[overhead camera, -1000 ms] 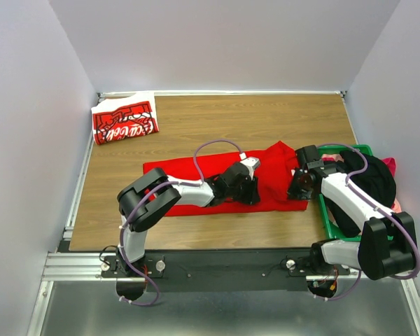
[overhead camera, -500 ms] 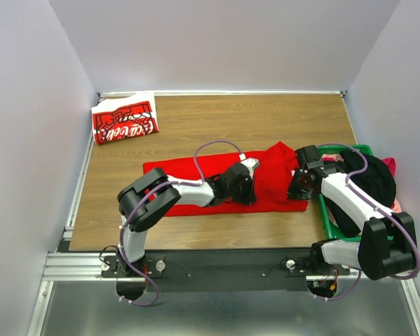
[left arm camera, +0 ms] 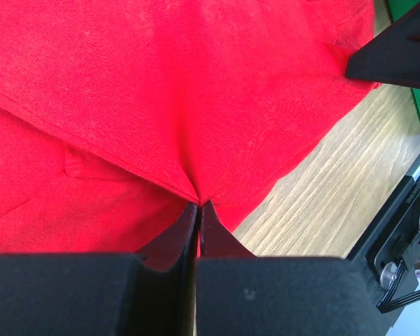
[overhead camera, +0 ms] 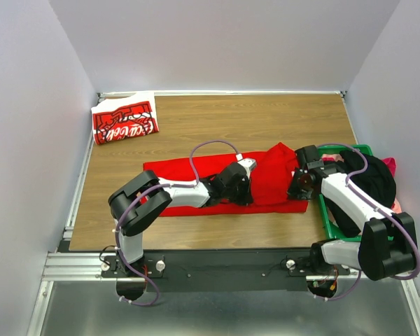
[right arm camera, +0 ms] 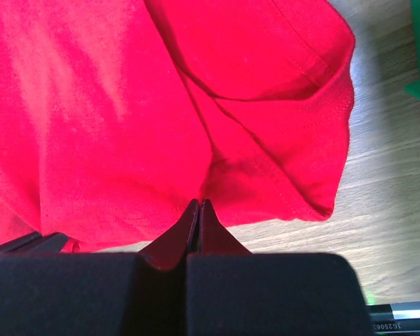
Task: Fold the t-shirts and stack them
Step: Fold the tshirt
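Nearby we log green crate point(overhead camera: 344, 148) at 3 o'clock, lettered t-shirt point(overhead camera: 124, 122) at 10; left gripper point(left arm camera: 198, 204), right gripper point(right arm camera: 198, 203) both pinch red t-shirt point(left arm camera: 196, 84).

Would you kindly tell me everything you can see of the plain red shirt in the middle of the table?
The shirt is plain bright red soft knit cloth with stitched hems, lying spread across the wooden table, rumpled and folded over at its right end. The left pincer is shut on a fold close to its near edge; the right pincer is shut on its right end.
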Tool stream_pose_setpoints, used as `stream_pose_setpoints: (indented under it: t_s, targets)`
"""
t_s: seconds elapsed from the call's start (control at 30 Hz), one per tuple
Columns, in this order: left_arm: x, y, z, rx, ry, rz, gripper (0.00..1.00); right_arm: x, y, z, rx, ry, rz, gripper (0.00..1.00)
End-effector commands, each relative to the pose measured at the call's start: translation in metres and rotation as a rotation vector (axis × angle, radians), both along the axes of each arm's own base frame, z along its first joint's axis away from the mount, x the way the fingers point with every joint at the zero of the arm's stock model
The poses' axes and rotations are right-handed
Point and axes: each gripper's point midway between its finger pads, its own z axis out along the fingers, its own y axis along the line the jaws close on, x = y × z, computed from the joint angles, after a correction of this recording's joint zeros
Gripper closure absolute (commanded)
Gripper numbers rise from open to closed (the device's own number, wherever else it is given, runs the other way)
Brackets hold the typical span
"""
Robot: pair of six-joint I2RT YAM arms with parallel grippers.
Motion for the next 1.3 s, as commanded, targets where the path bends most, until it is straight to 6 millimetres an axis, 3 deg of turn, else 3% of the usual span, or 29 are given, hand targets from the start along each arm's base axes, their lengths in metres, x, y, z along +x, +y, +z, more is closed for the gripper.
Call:
stream_pose_setpoints:
  t_s: [0.0,0.13,0.2,0.23,0.33,0.37,0.43,0.47,0.5,0.57,0.63,0.73,0.77,0.83,0.87,0.93,1.0,1.03,1.13,1.27]
  targets:
    - [-0.007,0.005,0.001,0.008,0.011,-0.005,0.95,-0.006,-0.003,0.002,-0.033,-0.004,-0.01,1.0]
    - [-0.008,0.004,0.0,0.007,0.015,-0.015,0.92,-0.01,-0.004,0.001,-0.046,0.01,-0.02,1.0]
    - [-0.009,0.004,0.002,0.004,0.015,-0.024,0.86,-0.015,-0.003,0.0,-0.053,0.027,-0.019,0.99]
    - [-0.01,0.004,0.003,0.003,0.017,-0.027,0.76,-0.018,-0.004,0.0,-0.062,0.036,-0.019,0.99]
    - [-0.009,0.008,0.012,0.001,0.005,-0.029,0.5,-0.024,-0.004,0.008,-0.084,0.043,-0.018,0.82]
    - [-0.007,0.009,0.019,-0.008,-0.003,-0.026,0.47,-0.024,-0.004,0.012,-0.088,0.036,-0.016,0.64]
    - [-0.004,0.011,0.036,-0.035,-0.025,-0.022,0.38,-0.022,-0.006,0.023,-0.098,0.007,-0.017,0.5]
    - [0.002,0.014,0.042,-0.048,-0.029,-0.014,0.36,-0.013,-0.005,0.034,-0.096,-0.029,-0.009,0.41]
    - [0.006,0.017,0.048,-0.059,-0.041,-0.011,0.33,-0.008,-0.005,0.04,-0.097,-0.049,-0.006,0.38]
    - [0.025,0.03,0.065,-0.097,-0.061,0.023,0.32,0.014,-0.007,0.058,-0.125,-0.113,-0.017,0.36]
    - [0.041,0.046,0.07,-0.108,-0.081,0.066,0.32,0.034,-0.008,0.069,-0.156,-0.165,-0.013,0.35]
    - [0.077,0.087,0.059,-0.065,-0.104,0.18,0.33,0.068,-0.007,0.075,-0.207,-0.201,0.023,0.35]
    - [0.087,0.1,0.055,-0.045,-0.113,0.219,0.33,0.083,-0.005,0.069,-0.228,-0.202,0.049,0.35]
    - [0.106,0.13,0.043,-0.008,-0.114,0.293,0.33,0.117,0.0,0.078,-0.243,-0.268,0.061,0.36]
    - [0.112,0.14,0.038,0.014,-0.126,0.315,0.33,0.129,-0.001,0.062,-0.277,-0.234,0.095,0.38]
    - [0.125,0.164,0.028,0.046,-0.122,0.376,0.33,0.163,0.0,0.071,-0.297,-0.288,0.093,0.39]
    - [0.133,0.181,0.022,0.076,-0.128,0.416,0.33,0.184,-0.003,0.051,-0.334,-0.252,0.12,0.41]
    - [0.14,0.194,0.021,0.09,-0.136,0.456,0.33,0.202,-0.002,0.057,-0.338,-0.284,0.117,0.43]
    - [0.144,0.211,0.016,0.107,-0.136,0.496,0.33,0.233,-0.006,0.048,-0.366,-0.287,0.13,0.44]
    - [0.146,0.231,0.006,0.134,-0.128,0.539,0.33,0.256,-0.007,0.032,-0.377,-0.272,0.162,0.47]
